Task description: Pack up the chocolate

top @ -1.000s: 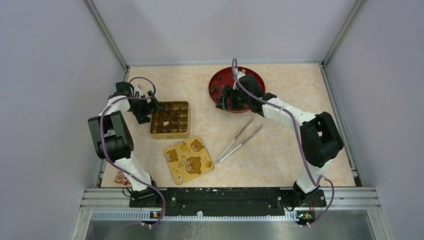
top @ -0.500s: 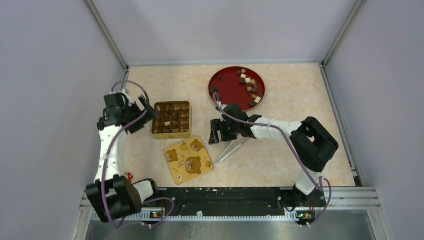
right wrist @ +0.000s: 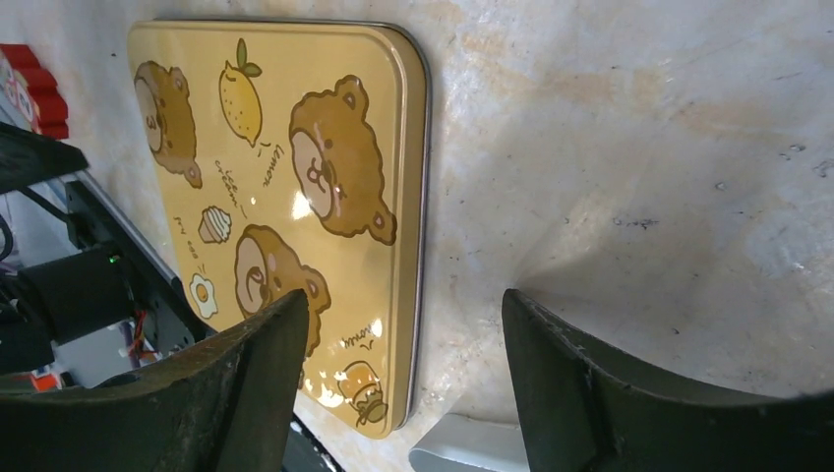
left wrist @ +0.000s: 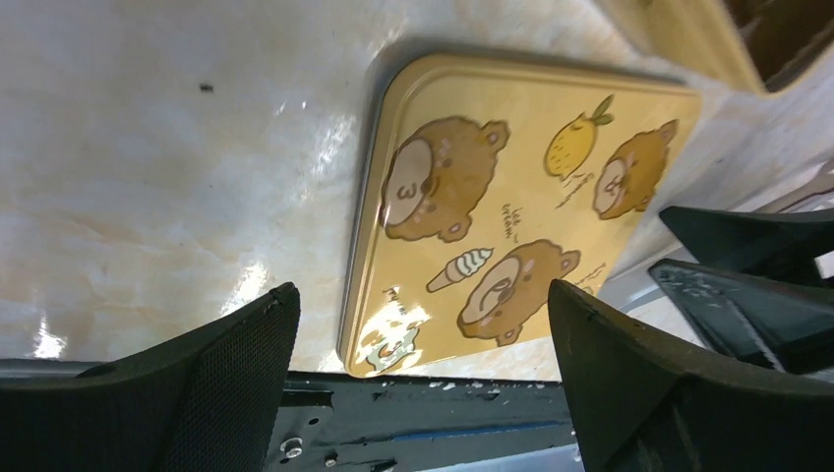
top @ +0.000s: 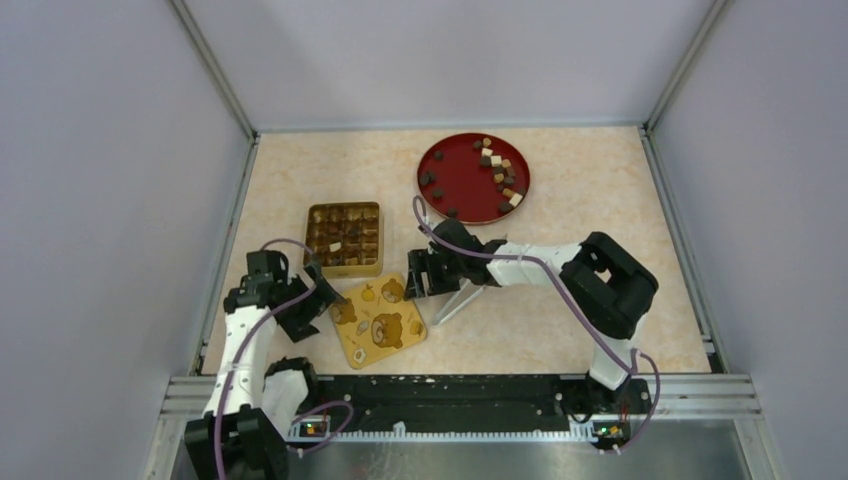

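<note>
Both sets of jaws apart and empty, the left gripper and right gripper flank the bear lid; chocolate part-fills the gold tin, while more lies on the red plate, light, smudge-prone cubes probably best pinched gently across flat faces.

Two arms, so one left gripper and one right gripper. One bear-printed lid lies between them. One gold tin sits beyond the left gripper. One red plate sits beyond the right gripper and holds roughly fifteen chocolate pieces. One pair of tongs lies just beside the right gripper.
</note>
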